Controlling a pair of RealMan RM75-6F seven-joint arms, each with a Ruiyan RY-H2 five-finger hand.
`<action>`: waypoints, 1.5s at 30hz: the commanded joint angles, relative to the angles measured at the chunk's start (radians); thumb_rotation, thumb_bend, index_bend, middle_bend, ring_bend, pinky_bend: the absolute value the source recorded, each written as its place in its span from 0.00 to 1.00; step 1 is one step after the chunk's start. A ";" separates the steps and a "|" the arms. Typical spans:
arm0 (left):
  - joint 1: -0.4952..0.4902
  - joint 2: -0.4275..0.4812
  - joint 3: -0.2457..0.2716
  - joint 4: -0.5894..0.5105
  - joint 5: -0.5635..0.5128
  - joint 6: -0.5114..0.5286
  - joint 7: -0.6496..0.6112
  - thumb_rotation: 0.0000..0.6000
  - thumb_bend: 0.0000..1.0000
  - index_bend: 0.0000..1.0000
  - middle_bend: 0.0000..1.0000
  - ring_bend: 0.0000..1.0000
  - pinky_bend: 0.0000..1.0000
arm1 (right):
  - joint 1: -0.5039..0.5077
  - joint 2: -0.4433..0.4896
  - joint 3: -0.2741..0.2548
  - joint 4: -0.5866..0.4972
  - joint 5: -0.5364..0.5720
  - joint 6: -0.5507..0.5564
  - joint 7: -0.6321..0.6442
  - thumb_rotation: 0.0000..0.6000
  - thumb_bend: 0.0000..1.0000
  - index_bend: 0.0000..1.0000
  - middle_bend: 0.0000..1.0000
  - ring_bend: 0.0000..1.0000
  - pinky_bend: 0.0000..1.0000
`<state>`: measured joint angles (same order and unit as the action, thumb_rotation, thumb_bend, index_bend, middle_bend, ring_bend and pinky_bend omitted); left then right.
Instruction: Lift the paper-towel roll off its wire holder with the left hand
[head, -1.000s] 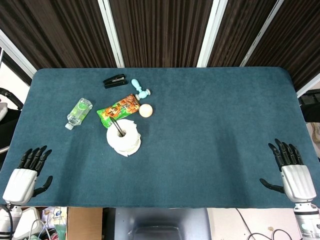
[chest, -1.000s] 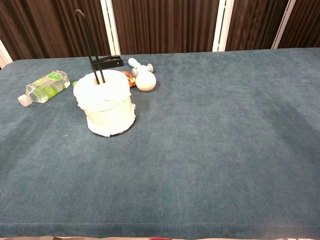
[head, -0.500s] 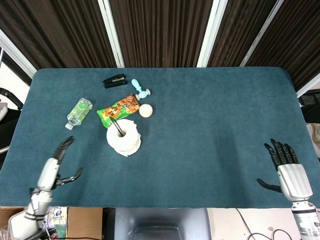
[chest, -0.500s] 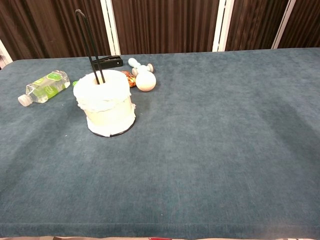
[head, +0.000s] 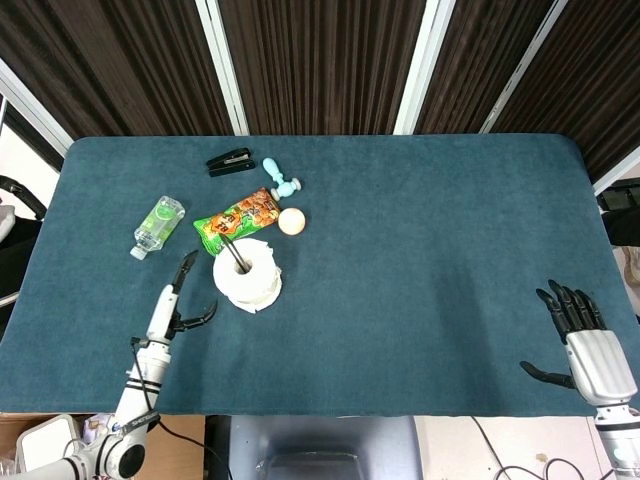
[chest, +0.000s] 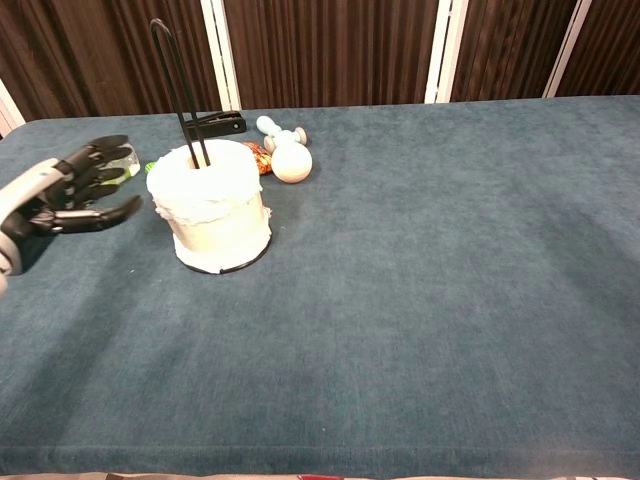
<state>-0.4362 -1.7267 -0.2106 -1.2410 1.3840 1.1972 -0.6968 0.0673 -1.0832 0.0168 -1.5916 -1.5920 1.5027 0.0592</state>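
paper-towel roll: soft white cylinder (ragged top edge), left of centre, on black wire holder
left hand: fingers wide, empty, beside roll
right hand: fingers spread, lower right
surface: teal felt
behind roll: snack packet, cream ball

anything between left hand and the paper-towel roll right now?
No. Only bare blue tabletop separates the left hand from the paper-towel roll; the chest view shows that gap, and the hand is open, not touching.
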 joint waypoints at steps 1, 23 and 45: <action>-0.011 -0.021 0.003 -0.012 0.009 0.007 0.027 0.98 0.35 0.00 0.00 0.00 0.00 | 0.000 0.001 0.000 0.001 -0.001 0.001 0.002 1.00 0.10 0.00 0.00 0.00 0.00; -0.091 -0.096 -0.072 0.037 -0.107 -0.097 0.159 1.00 0.34 0.00 0.00 0.00 0.12 | -0.007 0.011 -0.004 0.004 -0.008 0.012 0.028 1.00 0.10 0.00 0.00 0.00 0.00; -0.119 -0.073 -0.137 -0.045 -0.222 -0.144 0.243 1.00 0.74 0.84 0.85 0.93 1.00 | -0.013 0.013 -0.003 0.008 -0.011 0.022 0.037 1.00 0.10 0.00 0.00 0.00 0.00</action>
<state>-0.5576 -1.8004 -0.3404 -1.2765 1.1663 1.0418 -0.4604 0.0544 -1.0699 0.0139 -1.5838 -1.6029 1.5249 0.0962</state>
